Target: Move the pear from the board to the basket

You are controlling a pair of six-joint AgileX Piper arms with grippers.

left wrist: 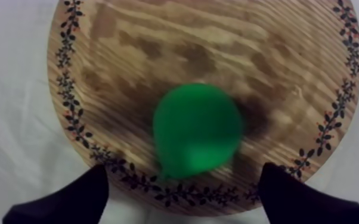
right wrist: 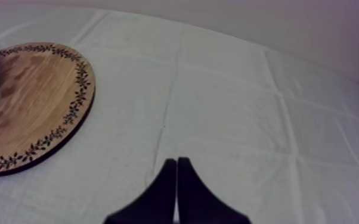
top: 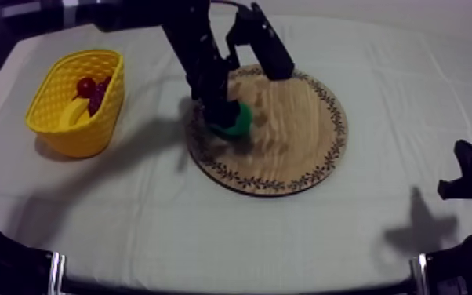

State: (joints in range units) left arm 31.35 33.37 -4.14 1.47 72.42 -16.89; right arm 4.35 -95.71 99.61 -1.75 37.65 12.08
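Left tool astride pear, seemingly rim-side

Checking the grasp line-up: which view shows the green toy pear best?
The left wrist view: the green toy pear lies whole on the round wooden board, before the open left gripper. In the top view the left arm covers part of it; the right wrist view catches a sliver of it.

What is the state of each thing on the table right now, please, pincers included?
pear, lying on the wooden board, not yet gripped
left pincer, open, straddling the pear
right pincer, shut on nothing, over the cloth
yellow basket, upright, holding a banana and a small red fruit
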